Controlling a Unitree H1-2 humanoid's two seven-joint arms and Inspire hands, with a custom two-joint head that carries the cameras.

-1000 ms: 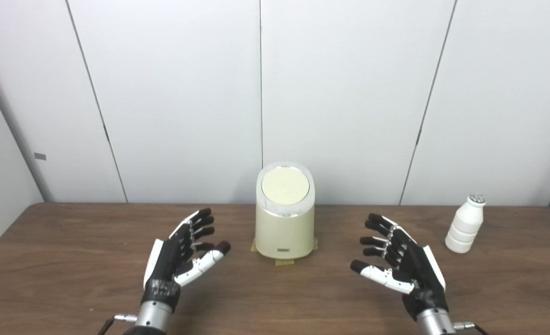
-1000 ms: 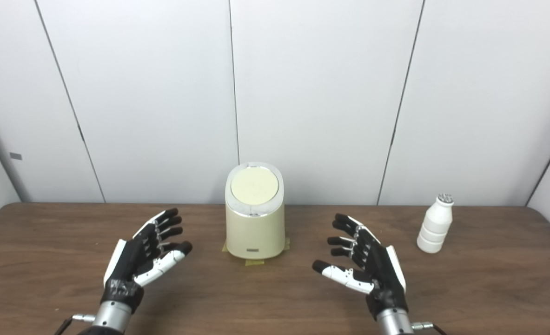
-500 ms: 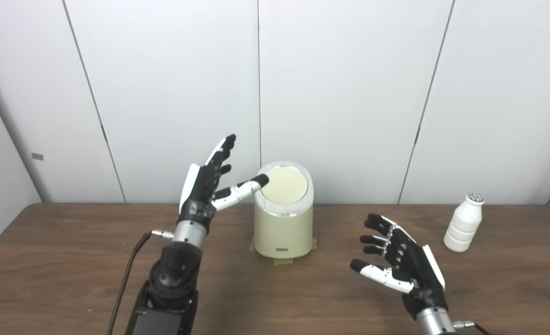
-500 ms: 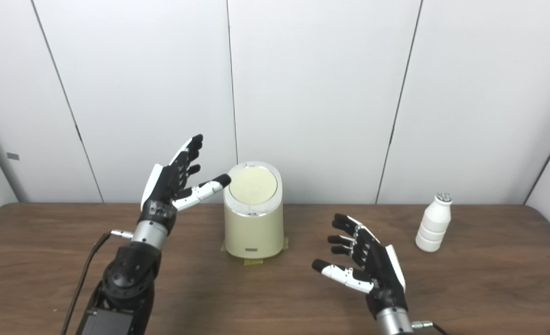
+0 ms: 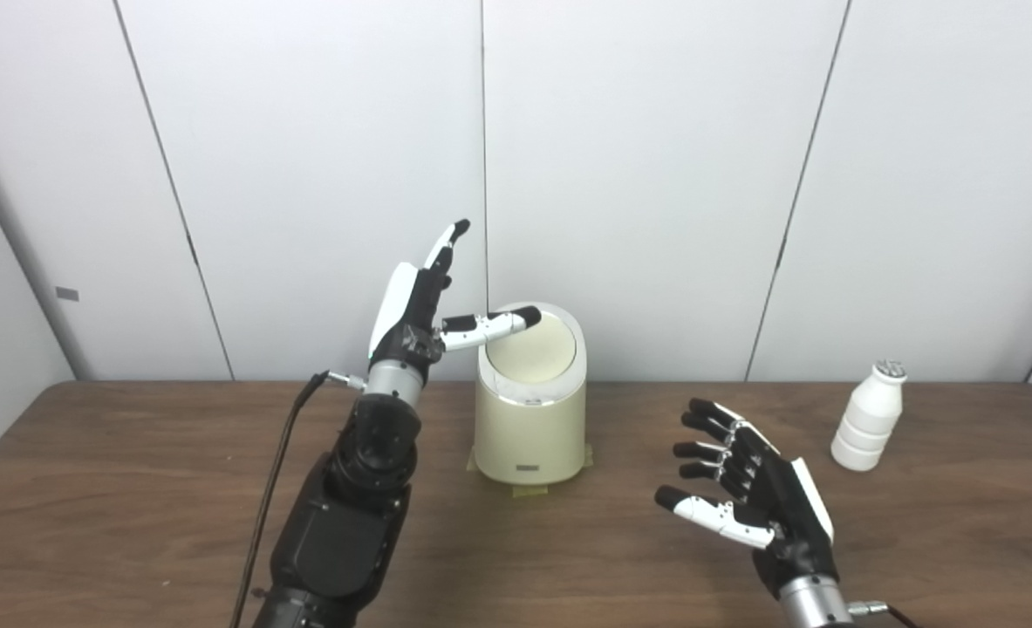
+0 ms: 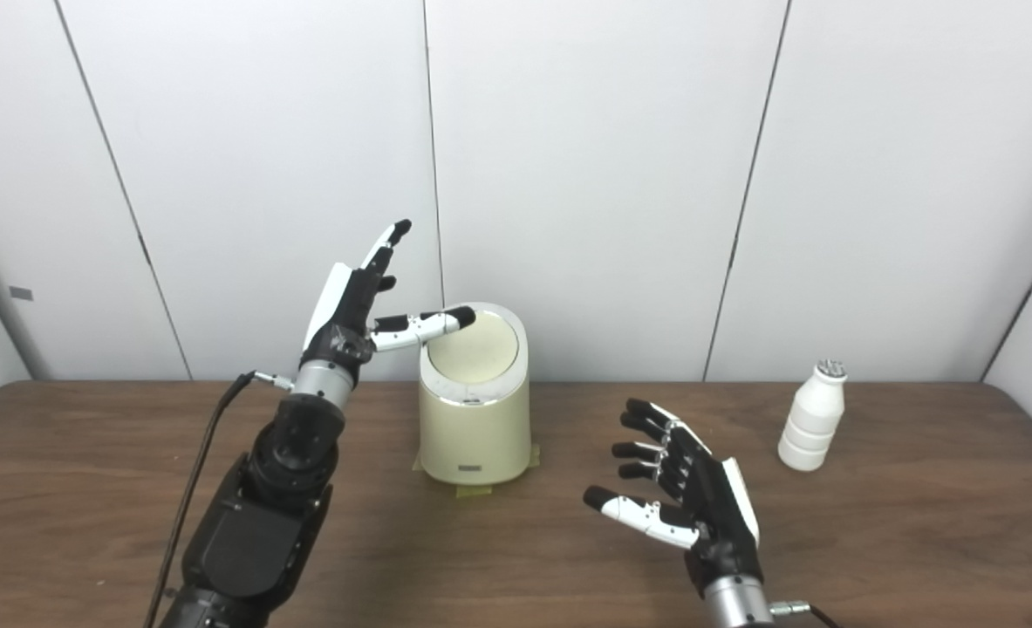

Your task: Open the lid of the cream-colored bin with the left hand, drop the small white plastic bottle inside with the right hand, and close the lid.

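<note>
Left eye view: the left hand is raised and spread, holding nothing, its thumb reaching over the closed lid of the cream-colored cylindrical plastic bin just to its right. The right hand hovers empty and splayed above the brown wooden tabletop; the small white ribbed plastic bottle stands upright beyond it, to its right.

Left eye: looks from my head, forward and down across the table to the white wall panels.
Right eye: same height and heading, set a little to the right, so the bin sits further left in its picture.
Nearness: my forearms enter at the bottom edge; the wall is far.
Shared: nearly everything, including bin, bottle, my left hand and my right hand.
</note>
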